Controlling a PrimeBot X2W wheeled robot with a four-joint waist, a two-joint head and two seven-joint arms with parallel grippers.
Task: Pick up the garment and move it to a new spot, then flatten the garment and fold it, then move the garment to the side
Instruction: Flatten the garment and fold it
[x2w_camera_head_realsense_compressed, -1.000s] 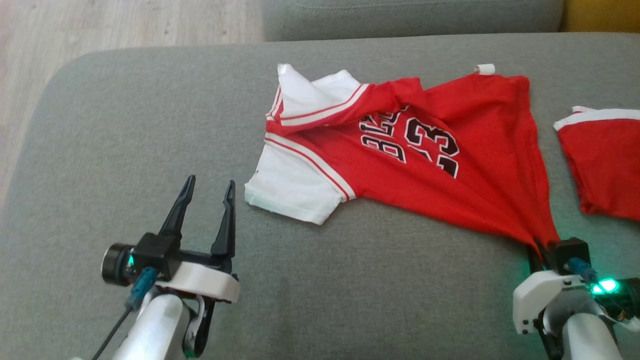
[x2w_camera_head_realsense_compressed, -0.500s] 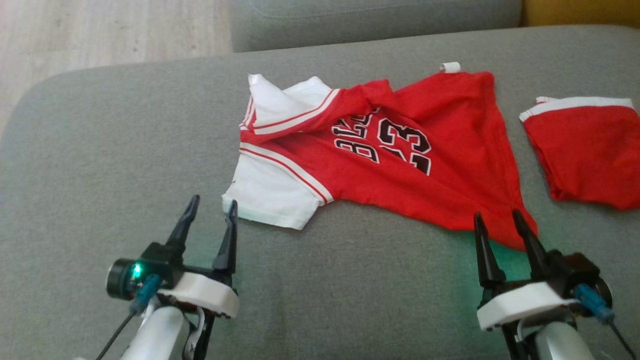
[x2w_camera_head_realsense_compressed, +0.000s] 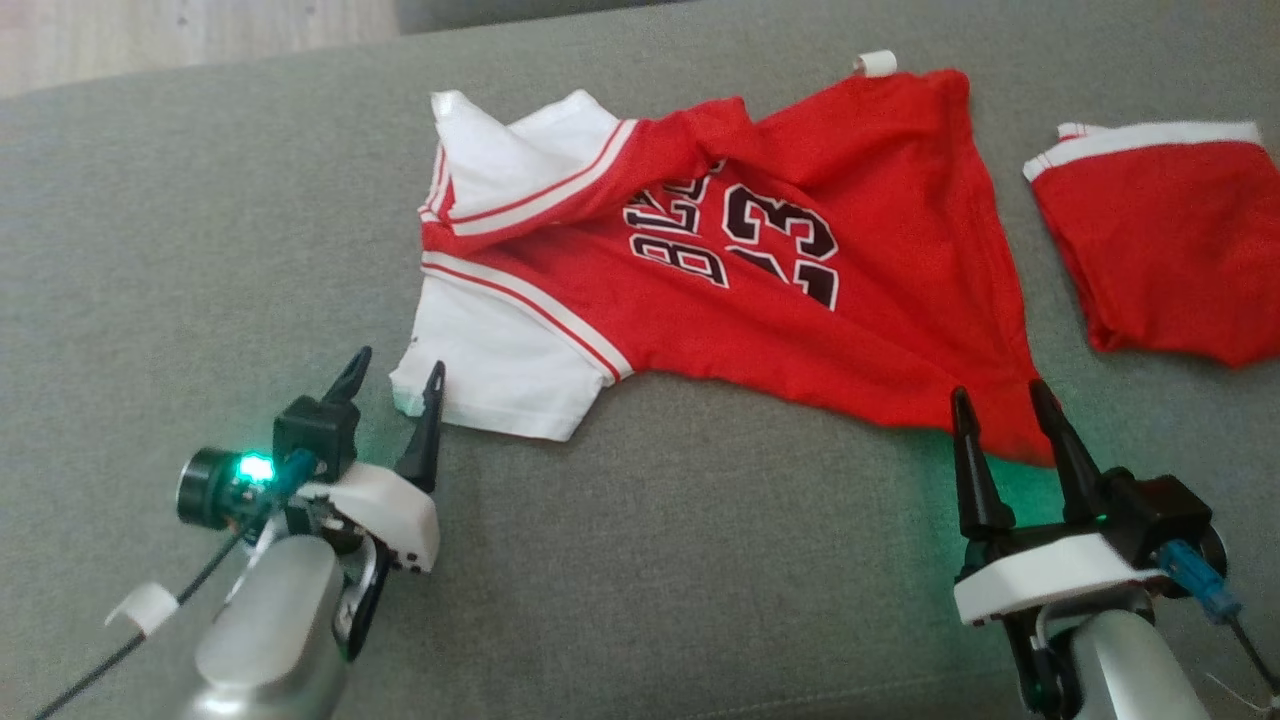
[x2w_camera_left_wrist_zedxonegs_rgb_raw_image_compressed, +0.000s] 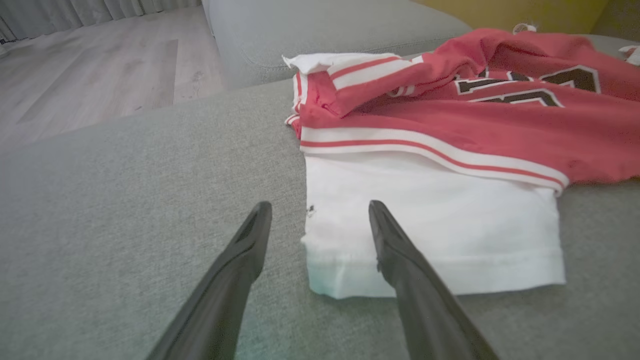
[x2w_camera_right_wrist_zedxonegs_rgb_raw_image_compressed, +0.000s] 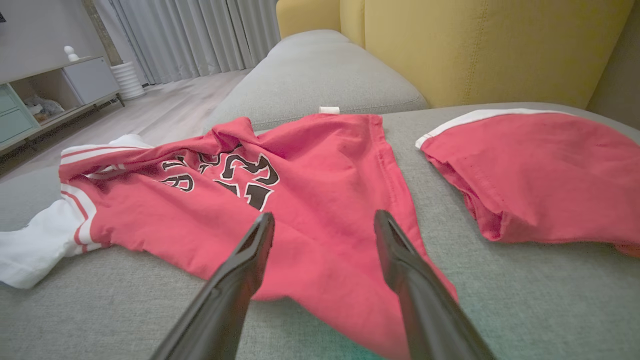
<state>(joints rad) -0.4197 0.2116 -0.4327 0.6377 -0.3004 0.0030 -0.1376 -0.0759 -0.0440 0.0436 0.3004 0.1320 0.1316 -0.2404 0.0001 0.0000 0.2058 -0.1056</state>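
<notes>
One jersey (x2w_camera_head_realsense_compressed: 760, 300), grey sofa (x2w_camera_head_realsense_compressed: 200, 250), wood floor (x2w_camera_head_realsense_compressed: 180, 30)

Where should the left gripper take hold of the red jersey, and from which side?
Probably at the near hem corner of the white sleeve of the jersey, coming in low from the robot's side. The sleeve lies flat on the sofa cushion, hem free and facing the open left gripper, whose fingers straddle that corner.

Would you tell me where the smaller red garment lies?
The smaller red garment lies upper right in the head view, on the cushion, just right of the jersey.
</notes>
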